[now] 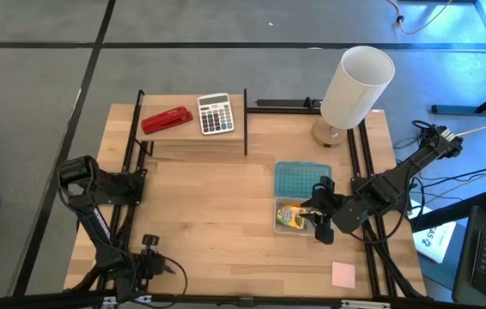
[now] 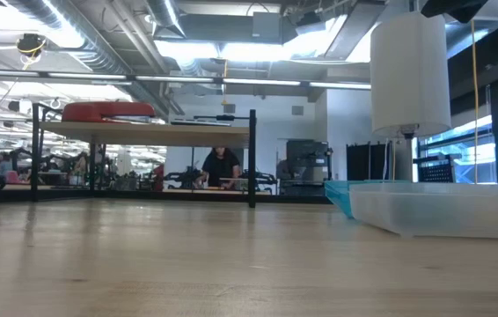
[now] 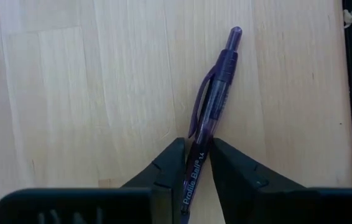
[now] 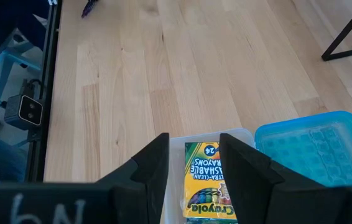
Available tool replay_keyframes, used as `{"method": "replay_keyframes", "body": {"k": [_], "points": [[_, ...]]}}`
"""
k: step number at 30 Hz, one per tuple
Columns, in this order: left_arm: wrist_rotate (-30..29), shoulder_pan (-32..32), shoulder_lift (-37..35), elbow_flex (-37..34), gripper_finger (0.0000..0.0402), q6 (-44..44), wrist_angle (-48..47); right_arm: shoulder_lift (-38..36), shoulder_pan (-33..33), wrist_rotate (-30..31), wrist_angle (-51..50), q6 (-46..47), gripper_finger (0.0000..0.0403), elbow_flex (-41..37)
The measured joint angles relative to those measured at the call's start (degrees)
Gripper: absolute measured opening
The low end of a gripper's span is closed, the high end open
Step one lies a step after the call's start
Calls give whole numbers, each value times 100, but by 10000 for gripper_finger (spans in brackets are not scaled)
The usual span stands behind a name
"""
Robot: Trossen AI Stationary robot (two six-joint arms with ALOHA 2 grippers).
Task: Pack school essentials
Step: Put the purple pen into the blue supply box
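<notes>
On the light wooden table (image 1: 217, 215), near the front left corner, left gripper (image 3: 198, 163) lowered to the boards, its two dark fingers (image 3: 166, 165) nearly together and pressed on both sides of a dark purple translucent click pen (image 3: 210, 112); pen lying flat on the wood, clip and push-button end pointing away from the fingers. On the right side of the table, right gripper (image 4: 193, 155) hanging over a clear plastic box (image 1: 279, 225), fingers partly apart on both sides of a small yellow-green cardboard crayon box (image 4: 206, 180); crayon box lying inside the clear box, impossible to tell if really clamped or only framed by the fingers. Just behind the clear box, touching it, a flat blue plastic lid (image 1: 301, 179) with a dotted surface. Near the front right corner, well apart from the box, a pink square note pad (image 1: 343, 274) flat on the wood. At the back, on a raised wooden shelf (image 1: 193, 133), a red stapler (image 1: 167, 120) beside a grey calculator (image 1: 215, 113). At the back right, a white cylindrical lamp shade (image 1: 356, 86). Far behind the table, in the low view, a person (image 2: 221, 167) in dark clothes.
</notes>
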Motion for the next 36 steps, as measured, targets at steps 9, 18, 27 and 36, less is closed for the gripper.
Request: {"method": "replay_keyframes", "body": {"k": [9, 18, 27, 36], "points": [[37, 26, 0, 7, 67, 11, 18, 2, 0, 2, 0, 0, 142, -2], [131, 193, -54, 13, 22, 5, 96, 2, -2, 0, 0, 0, 142, -1], [194, 384, -102, 13, 33, 303, 102, 2, -1, 0, -1, 0, 142, -2], [36, 813, -350, -20, 33, 494, 19, 1, -1, 1, 0, 0, 142, -2]]}}
